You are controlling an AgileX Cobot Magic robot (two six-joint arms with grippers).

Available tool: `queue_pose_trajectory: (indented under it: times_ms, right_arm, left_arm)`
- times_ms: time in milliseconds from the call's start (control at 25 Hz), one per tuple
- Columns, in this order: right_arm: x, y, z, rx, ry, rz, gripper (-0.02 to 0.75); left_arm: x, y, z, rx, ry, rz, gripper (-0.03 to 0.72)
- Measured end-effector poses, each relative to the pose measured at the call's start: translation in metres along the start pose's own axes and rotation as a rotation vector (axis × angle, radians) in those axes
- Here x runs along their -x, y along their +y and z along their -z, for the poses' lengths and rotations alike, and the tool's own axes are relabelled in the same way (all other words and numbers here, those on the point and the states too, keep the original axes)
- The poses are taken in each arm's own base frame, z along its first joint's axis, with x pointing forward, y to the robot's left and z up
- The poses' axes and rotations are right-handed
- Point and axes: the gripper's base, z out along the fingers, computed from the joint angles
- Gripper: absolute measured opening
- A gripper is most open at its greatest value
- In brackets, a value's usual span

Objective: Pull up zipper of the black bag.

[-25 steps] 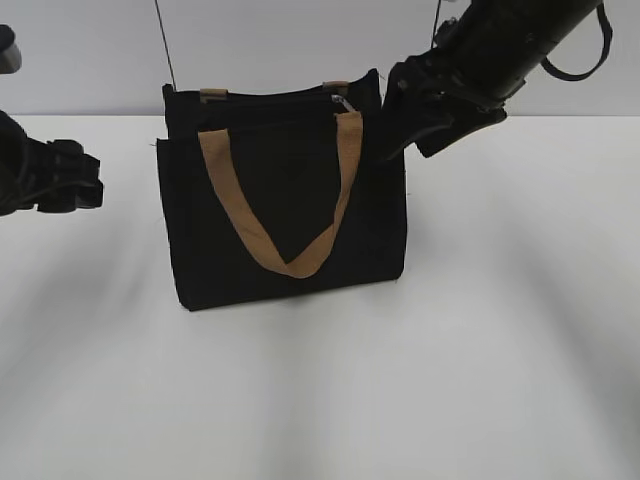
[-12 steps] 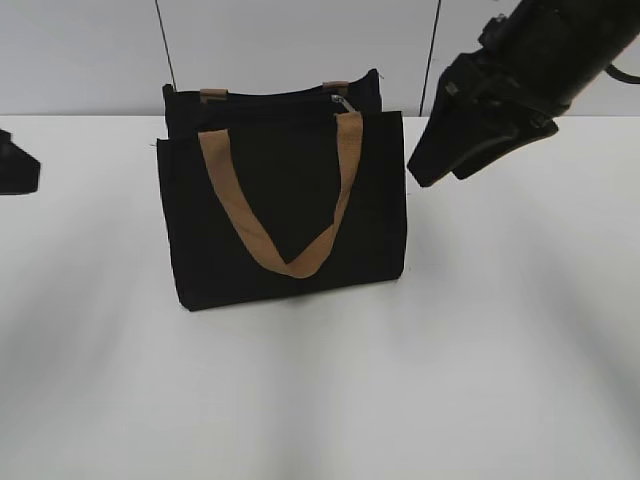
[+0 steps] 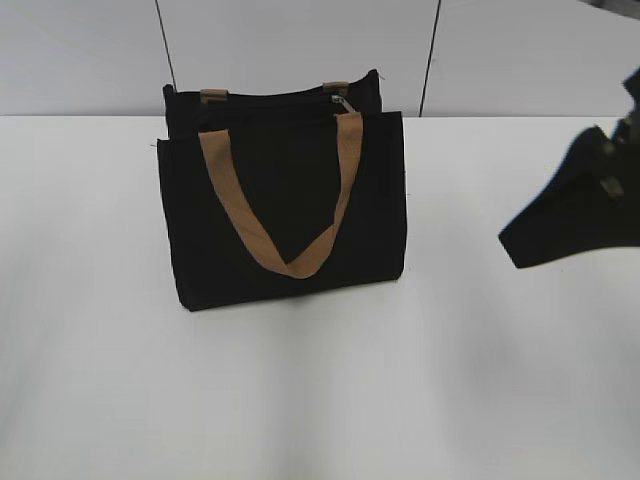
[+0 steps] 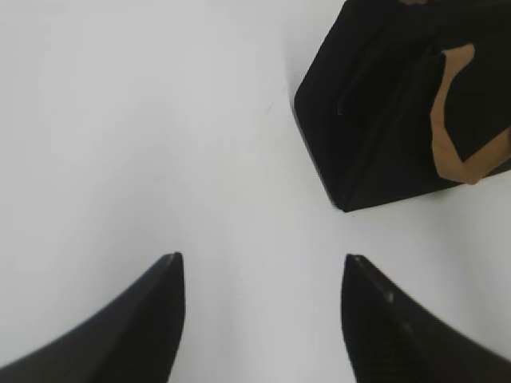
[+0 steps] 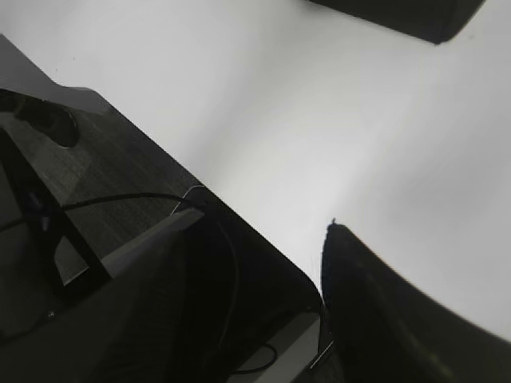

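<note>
Zipper [image 3: 341, 100] sits at 1 o'clock end of black bag [image 3: 285, 215]; task looks finished. Left gripper [image 4: 262, 275] jaws wide, empty; right gripper [image 3: 560, 225] jaws: you cannot tell. Next: park arms.

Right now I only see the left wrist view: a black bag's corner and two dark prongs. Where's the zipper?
Observer: The exterior view shows the zipper pull at the right end of the bag's top edge.
Operator: Is the other arm near it?
Observer: No. The right gripper hangs high to the bag's right, apart from it, with nothing between its fingers.
Operator: Is the bag standing up?
Observer: Yes, upright on the table, with a tan handle drooping down its front.
</note>
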Motion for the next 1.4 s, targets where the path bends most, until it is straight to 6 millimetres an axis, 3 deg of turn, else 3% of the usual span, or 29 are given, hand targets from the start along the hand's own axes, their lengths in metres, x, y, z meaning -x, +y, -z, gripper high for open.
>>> queue_pose_trajectory:
  times_ms: [280,560,720,920,1080,1400]
  right_arm:
    - [-0.067,0.026,0.024,-0.037,-0.118,0.034,0.416]
    - [-0.134,0.044,0.046,-0.149,-0.273,0.049,0.416]
    - [-0.169,0.045,0.054,-0.254,-0.301,0.027,0.416]
    - [-0.208,0.049,0.064,-0.363,-0.383,0.033,0.416]
    - [-0.231,0.052,0.072,-0.431,-0.506,0.044,0.415]
    - [-0.241,0.042,0.069,-0.524,-0.514,-0.002,0.415]
  left_arm:
    - [-0.035,0.020,0.049,-0.003,-0.080,0.008,0.458]
    - [-0.095,0.033,0.057,-0.037,-0.053,0.005,0.458]
    - [-0.115,0.039,0.068,-0.085,-0.147,-0.001,0.458]
    - [-0.121,0.041,0.074,-0.090,-0.192,-0.062,0.458]
    - [-0.124,0.040,0.067,-0.085,-0.166,-0.083,0.458]
    - [-0.125,0.037,0.061,-0.117,-0.173,-0.080,0.458]
